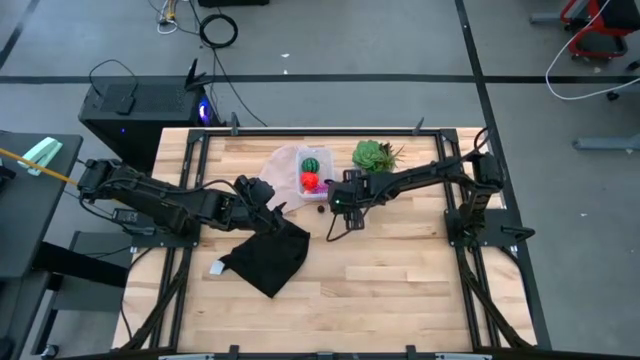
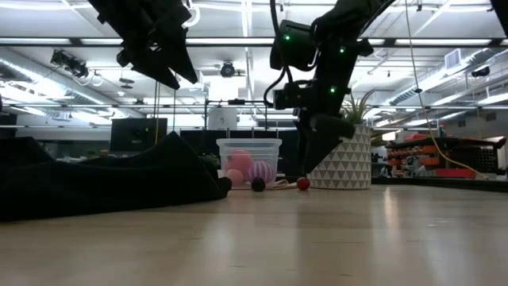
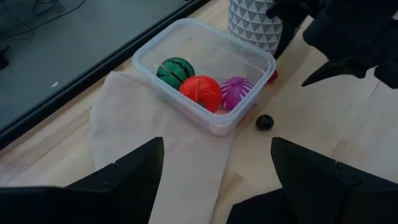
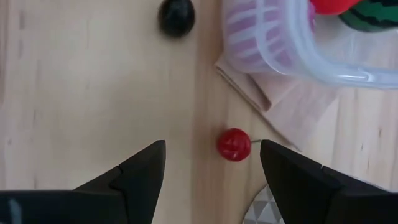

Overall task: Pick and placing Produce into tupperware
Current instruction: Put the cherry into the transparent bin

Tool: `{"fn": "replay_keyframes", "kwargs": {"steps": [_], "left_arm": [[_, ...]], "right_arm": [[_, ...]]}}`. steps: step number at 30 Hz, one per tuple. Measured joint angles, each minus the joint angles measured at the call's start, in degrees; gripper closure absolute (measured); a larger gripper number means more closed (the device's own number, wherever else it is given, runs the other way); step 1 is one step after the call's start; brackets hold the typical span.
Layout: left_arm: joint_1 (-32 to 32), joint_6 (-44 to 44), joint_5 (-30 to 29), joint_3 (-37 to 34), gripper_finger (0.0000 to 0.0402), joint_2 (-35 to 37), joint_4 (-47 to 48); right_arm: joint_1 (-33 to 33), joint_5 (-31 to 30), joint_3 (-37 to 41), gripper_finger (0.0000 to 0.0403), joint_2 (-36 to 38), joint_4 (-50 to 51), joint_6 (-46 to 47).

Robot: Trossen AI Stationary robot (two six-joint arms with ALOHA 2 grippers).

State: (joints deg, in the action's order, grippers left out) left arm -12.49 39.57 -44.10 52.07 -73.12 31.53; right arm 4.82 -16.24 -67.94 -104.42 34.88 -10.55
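Note:
The clear tupperware (image 3: 211, 118) stands on a pale pinkish sheet (image 3: 155, 124). It holds a green striped ball (image 3: 175, 70), a red-orange piece (image 3: 201, 91) and a magenta-purple piece (image 3: 236, 92). A small dark piece (image 4: 176, 15) and a small red piece (image 4: 234, 144) lie on the table beside the tub. My right gripper (image 4: 211, 168) is open and hovers above the red piece, fingers on either side of it, touching nothing. My left gripper (image 3: 217, 180) is open, raised left of the tub and pointing toward it.
A succulent in a white patterned pot (image 1: 375, 155) stands right of the tub, close to my right gripper. A black cloth (image 1: 268, 255) lies heaped under and in front of my left arm. Bare wood stretches toward the near edge.

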Motion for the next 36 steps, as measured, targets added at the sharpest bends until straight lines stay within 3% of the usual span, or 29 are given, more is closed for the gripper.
{"fn": "replay_keyframes", "kwargs": {"steps": [17, 36], "left_arm": [[0.00, -0.04, 0.00, 0.00, 0.0100, 0.00, -0.01], [0.00, -0.13, 0.00, 0.00, 0.0100, 0.00, -0.02]], "right_arm": [[2.97, 3.93, -0.16, 0.0135, -0.16, -0.81, -0.35], [1.94, 4.92, -0.06, 0.0137, -0.91, -2.39, 0.62]]}}
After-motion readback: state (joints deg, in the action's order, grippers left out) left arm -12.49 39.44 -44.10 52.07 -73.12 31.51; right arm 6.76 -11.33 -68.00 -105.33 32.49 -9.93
